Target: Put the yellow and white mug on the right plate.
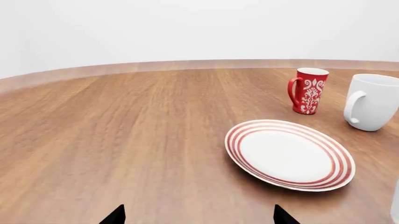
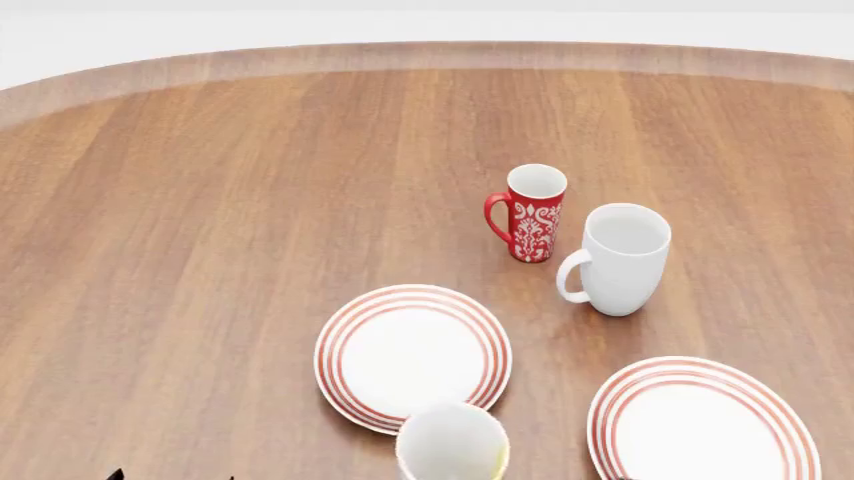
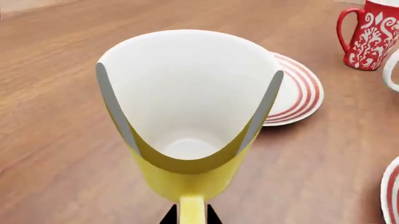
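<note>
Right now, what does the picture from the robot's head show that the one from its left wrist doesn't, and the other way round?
Only the head view shows the right plate and more than a sliver of the yellow and white mug, which sits at the bottom edge overlapping the left plate's near rim. Only the left wrist view clearly shows the two dark fingertips of the left end effector, spread apart over bare table. Both share the left plate, the red patterned mug, the tall white mug and the wooden table.
</note>
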You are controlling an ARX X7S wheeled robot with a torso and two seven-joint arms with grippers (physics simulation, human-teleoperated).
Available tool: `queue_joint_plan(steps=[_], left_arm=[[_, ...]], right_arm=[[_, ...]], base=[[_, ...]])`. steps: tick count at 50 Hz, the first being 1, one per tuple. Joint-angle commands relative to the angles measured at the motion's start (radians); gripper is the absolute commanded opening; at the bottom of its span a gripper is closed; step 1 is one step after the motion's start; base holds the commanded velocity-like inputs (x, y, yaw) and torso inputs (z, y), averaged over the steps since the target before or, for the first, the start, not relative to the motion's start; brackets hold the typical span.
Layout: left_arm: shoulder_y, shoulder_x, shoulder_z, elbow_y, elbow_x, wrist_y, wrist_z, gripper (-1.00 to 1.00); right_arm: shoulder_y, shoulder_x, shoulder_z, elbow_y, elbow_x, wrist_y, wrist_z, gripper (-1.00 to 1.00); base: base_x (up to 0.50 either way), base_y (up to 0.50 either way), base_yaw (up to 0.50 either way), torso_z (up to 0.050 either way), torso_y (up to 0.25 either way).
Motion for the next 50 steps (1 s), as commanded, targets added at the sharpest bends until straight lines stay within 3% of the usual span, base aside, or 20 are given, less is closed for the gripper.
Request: queue_joint_plan(steps=[1, 21, 35, 50], left_arm=[[-0.002, -0.003, 0.004, -0.003, -0.005, 0.002, -0.003, 1.00], [-0.008, -0.004, 0.012, -0.020, -0.007, 0.010, -0.008, 1.00], [-0.009, -0.009, 0.018, -0.016, -0.012, 0.008, -0.012, 1.00], [-0.010, -0.013, 0.023, -0.020, -0.019, 0.017, -0.011, 1.00]], right_arm=[[-0.040, 0.083, 0.061, -0.224, 0.041, 0.089, 0.080, -1.00], [-0.179, 0.213, 0.260, -0.444, 0.159, 0.128, 0.222, -1.00], [-0.147, 0.182, 0.401, -0.421, 0.271, 0.217, 0.387, -1.00], [-0.130, 0.152, 0.460, -0.369, 0.314, 0.194, 0.412, -1.00]], base=[[0.00, 0.00, 0.00, 0.000, 0.000], [0.00, 0.00, 0.00, 0.000, 0.000], [0.00, 0.00, 0.00, 0.000, 0.000], [0.00, 0.00, 0.00, 0.000, 0.000]])
